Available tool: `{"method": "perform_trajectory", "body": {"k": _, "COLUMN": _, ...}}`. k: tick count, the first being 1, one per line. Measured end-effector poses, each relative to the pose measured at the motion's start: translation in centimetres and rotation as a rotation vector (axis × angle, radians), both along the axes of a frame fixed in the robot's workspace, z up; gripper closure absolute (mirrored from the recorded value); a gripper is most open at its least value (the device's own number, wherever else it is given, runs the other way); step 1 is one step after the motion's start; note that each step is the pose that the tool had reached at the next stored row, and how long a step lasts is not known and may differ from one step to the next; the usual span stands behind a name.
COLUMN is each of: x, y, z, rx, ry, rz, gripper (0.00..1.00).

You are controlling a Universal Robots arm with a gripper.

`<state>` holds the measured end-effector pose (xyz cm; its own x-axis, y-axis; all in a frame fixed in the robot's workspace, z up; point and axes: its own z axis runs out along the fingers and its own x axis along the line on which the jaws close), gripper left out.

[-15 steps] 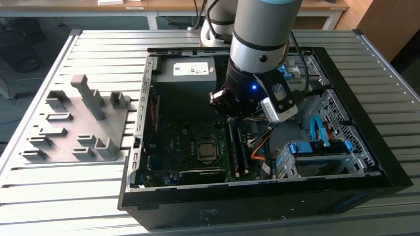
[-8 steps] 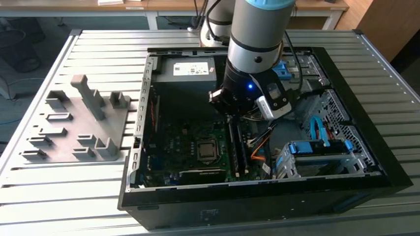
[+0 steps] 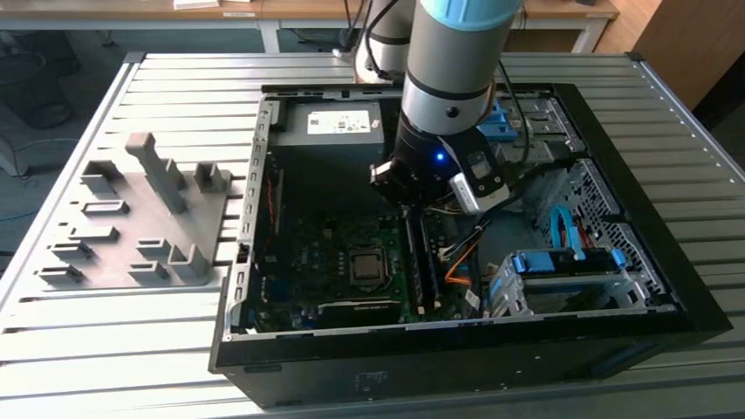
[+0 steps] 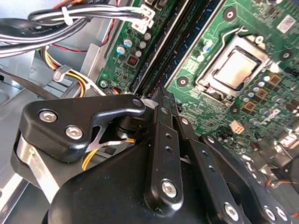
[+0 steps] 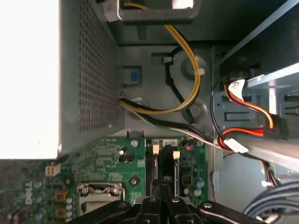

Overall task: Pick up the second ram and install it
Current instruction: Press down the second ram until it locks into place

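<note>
- My fingers (image 4: 159, 100) sit pressed together, tips down at the black slot strips (image 4: 166, 51) on the motherboard (image 4: 210, 100); no thin board is nipped between them
- My gripper (image 3: 410, 205) hangs inside the computer case (image 3: 652, 288), near its middle, over the slots' far end
- I cannot pick out the second ram
- Judging by its kind: light, stiff, fragile, best held by its long edges

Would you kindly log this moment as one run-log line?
gripper: shut, over memory slots | processor: seated in socket | second ram: not discernible | arm: inside computer case
</note>
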<state>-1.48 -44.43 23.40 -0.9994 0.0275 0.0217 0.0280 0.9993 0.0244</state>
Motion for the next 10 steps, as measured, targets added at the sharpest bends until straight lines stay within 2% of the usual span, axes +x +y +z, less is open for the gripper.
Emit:
{"method": "perform_trajectory", "body": {"k": 5, "x": 0.0, "y": 0.26, "z": -0.9, "rx": -0.0008, "ry": 0.0001, "rz": 0.0, "gripper": 0.9}}
{"method": "perform_trajectory", "body": {"k": 10, "x": 0.0, "y": 0.3, "z": -1.55, "rx": -0.0021, "ry": 0.0004, "rz": 0.0, "gripper": 0.9}}
